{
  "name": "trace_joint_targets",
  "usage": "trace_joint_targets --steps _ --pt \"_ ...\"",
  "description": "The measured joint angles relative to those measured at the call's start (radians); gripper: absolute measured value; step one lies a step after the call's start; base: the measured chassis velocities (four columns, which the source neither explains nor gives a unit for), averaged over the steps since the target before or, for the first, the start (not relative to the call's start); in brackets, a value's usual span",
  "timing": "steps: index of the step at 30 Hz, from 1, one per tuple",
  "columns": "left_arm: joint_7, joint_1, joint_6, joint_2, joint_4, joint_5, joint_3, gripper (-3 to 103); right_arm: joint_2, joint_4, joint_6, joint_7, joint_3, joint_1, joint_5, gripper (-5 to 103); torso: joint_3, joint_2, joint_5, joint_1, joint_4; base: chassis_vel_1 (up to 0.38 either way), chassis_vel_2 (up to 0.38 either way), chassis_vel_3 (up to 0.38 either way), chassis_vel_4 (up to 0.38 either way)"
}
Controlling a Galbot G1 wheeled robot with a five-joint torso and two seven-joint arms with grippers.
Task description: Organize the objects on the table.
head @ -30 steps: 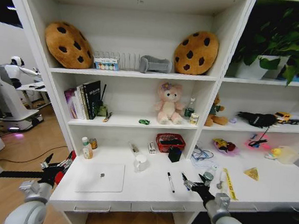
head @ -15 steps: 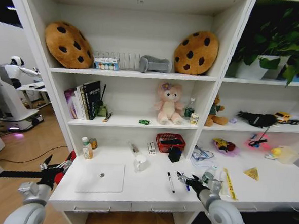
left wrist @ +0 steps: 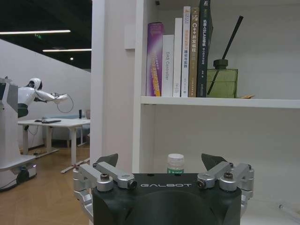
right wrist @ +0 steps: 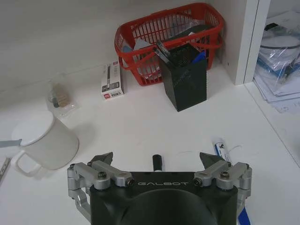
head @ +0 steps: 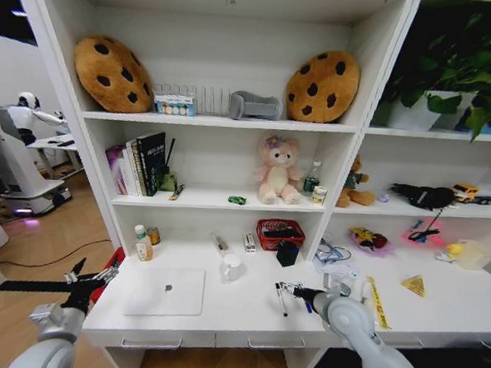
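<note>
A black pen [head: 285, 308] lies on the white table [head: 246, 313], right of a closed silver laptop [head: 165, 292]. My right gripper [head: 282, 288] hovers open just over the pen's far end. In the right wrist view the black pen [right wrist: 157, 162] shows between the spread fingers of the right gripper [right wrist: 157, 159], and a blue pen [right wrist: 220, 149] lies just beside it. My left gripper [head: 90, 275] hangs open off the table's left end; the left wrist view shows this left gripper [left wrist: 161, 161] with nothing in it. A tiny green toy car [head: 237, 200] sits on the shelf above.
A white mug [head: 230, 267], a black pen holder [right wrist: 184, 79] and a red basket [right wrist: 164, 33] stand behind the pen. A small boxed item [right wrist: 112, 78] lies near the back wall. A white bottle [head: 142, 244] stands at the back left. A yellow strip [head: 377, 300] lies to the right.
My right gripper has swung left across the table, from near the yellow strip to above the black pen. The left gripper has barely shifted.
</note>
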Motion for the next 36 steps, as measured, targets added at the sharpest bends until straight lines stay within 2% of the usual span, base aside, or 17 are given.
trace_joint_targets --steps 1,4,12,25,36 --pt "-0.003 0.0 0.004 -0.002 -0.003 0.003 0.001 100 -0.007 -0.031 -0.004 0.026 -0.032 0.062 0.039 100 0.0 0.0 -0.0001 0.0 0.0001 0.0 0.0 0.0 0.0" --pt "-0.004 0.003 0.005 -0.006 -0.003 0.009 0.001 100 -0.018 -0.076 -0.004 0.055 -0.083 0.123 0.068 100 0.0 0.0 -0.0001 0.0 0.0001 0.0 0.0 0.0 0.0" --pt "-0.006 0.01 0.006 -0.008 -0.003 0.012 -0.004 100 -0.026 -0.128 -0.002 0.078 -0.143 0.17 0.108 100 0.0 0.0 -0.0001 0.0 0.0 0.0 0.0 0.0 0.0" --pt "-0.019 0.001 0.017 -0.012 -0.004 0.027 0.013 100 -0.004 -0.212 0.002 0.072 -0.21 0.213 0.126 100 0.0 0.0 -0.0001 0.0 0.0 0.0 0.0 0.0 0.0" --pt "-0.022 0.001 0.021 -0.009 0.002 0.028 0.011 100 0.015 -0.293 0.004 0.035 -0.244 0.24 0.104 100 0.0 0.0 -0.0001 0.0 0.0 0.0 0.0 0.0 0.0"
